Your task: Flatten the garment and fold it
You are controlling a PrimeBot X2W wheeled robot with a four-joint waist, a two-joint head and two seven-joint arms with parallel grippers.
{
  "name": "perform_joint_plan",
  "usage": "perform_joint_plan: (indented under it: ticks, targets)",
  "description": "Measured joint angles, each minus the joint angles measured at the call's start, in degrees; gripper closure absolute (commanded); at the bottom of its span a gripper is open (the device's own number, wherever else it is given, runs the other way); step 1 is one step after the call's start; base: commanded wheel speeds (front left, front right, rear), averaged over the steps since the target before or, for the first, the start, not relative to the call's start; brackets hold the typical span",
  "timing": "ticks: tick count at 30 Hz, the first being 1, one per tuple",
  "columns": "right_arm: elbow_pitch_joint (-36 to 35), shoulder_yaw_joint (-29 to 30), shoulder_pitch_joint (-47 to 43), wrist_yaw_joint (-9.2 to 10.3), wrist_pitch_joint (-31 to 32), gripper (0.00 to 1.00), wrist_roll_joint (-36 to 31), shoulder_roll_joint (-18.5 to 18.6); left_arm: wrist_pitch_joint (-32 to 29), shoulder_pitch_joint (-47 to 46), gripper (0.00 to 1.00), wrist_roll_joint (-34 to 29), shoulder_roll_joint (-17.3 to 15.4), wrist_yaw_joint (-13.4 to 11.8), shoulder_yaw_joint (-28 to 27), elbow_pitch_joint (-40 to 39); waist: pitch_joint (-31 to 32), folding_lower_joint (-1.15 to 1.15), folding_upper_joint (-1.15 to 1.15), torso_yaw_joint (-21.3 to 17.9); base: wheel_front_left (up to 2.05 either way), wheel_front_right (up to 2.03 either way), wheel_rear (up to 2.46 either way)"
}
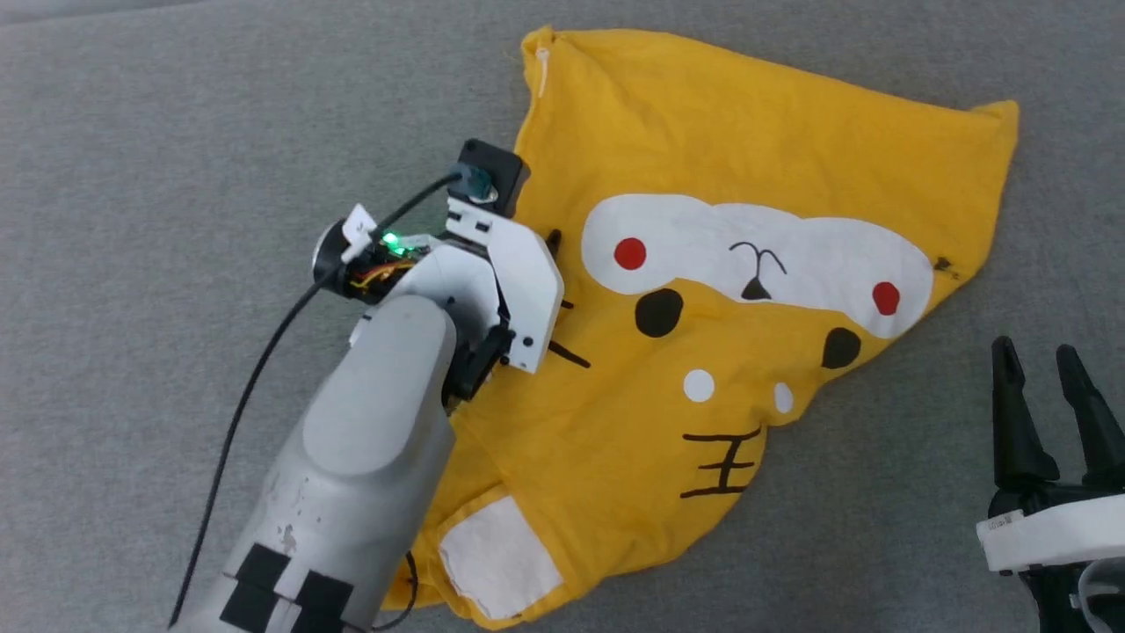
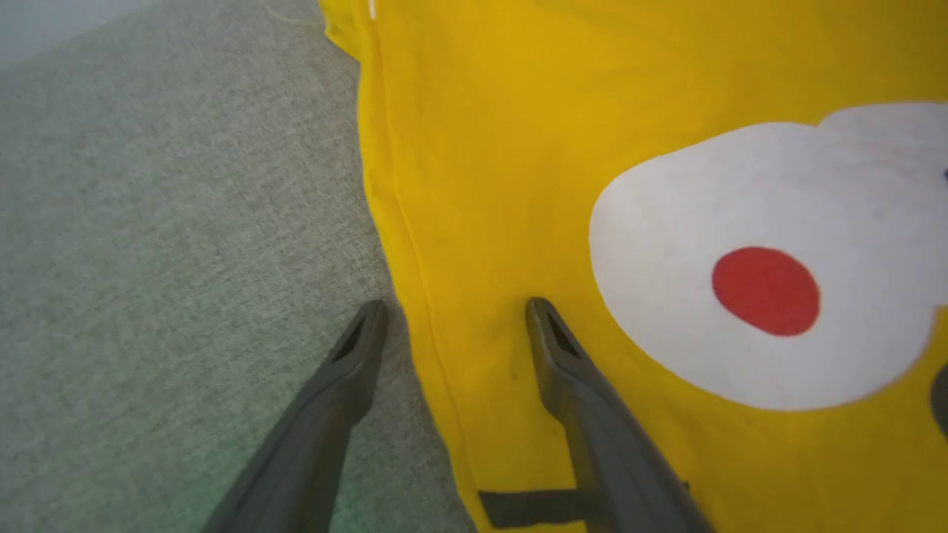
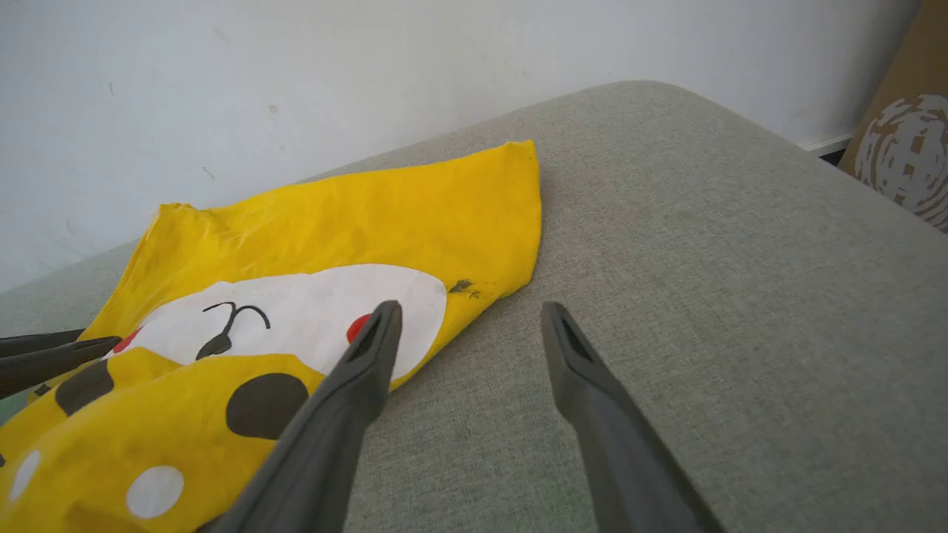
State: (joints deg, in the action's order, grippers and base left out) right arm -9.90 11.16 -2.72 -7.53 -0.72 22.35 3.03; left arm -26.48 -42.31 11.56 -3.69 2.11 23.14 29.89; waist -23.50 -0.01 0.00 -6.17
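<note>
The garment (image 1: 747, 149), a bright yellow T-shirt with a white eye band (image 1: 791, 255), red dots and black whisker lines, lies rumpled on a grey cushioned surface. Its lower part is bunched and folded over, and a white sleeve patch (image 1: 501, 554) shows at the front. My left gripper (image 2: 455, 311) is open and points down at the shirt's left edge. One finger is over the grey surface and the other over the yellow cloth (image 2: 481, 148). My right gripper (image 1: 1035, 352) is open and holds nothing, over bare surface to the right of the shirt (image 3: 370, 215).
The grey upholstered surface (image 1: 132, 176) spreads around the shirt, with its rounded edge at the far right (image 3: 740, 126). Behind it is a white wall (image 3: 296, 74). A brown board with a white print (image 3: 907, 148) stands beyond that edge. A black cable (image 1: 255, 378) trails from my left wrist.
</note>
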Motion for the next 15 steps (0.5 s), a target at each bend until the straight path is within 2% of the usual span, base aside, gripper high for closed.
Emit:
perform_joint_plan:
  ticks: [1,7,10,13,15]
  targets:
    - [0.2,0.0,0.0,0.0,0.0,0.0,0.0,0.0,-0.3,-0.5,1.0,0.0,0.0,-0.2,0.0,0.4,-0.1,0.0,0.0,-0.3,0.0,0.0,0.0]
    - [0.9,0.5,0.0,0.0,0.0,0.0,0.0,0.0,0.2,-1.2,1.0,1.9,0.3,-0.2,-0.6,1.2,0.7,0.01,0.0,-0.6,0.0,0.0,0.0]
    - [0.6,0.5,0.0,0.0,0.2,0.0,-0.1,0.0,0.4,-1.4,1.0,4.8,0.2,-0.2,-3.5,-0.4,1.2,0.01,0.0,0.1,0.0,0.0,0.0]
    - [-0.1,0.1,0.0,0.0,0.7,0.0,-0.1,0.0,0.2,-4.2,1.0,6.7,-1.6,-0.2,-6.5,-3.6,1.5,0.01,0.0,0.8,0.0,0.0,0.0]
    - [-0.6,-0.2,0.0,0.0,1.0,0.0,-0.1,0.0,-0.4,-7.2,1.0,6.7,-4.3,-0.8,-8.5,-5.8,1.1,0.0,0.0,1.1,0.0,0.0,0.0]
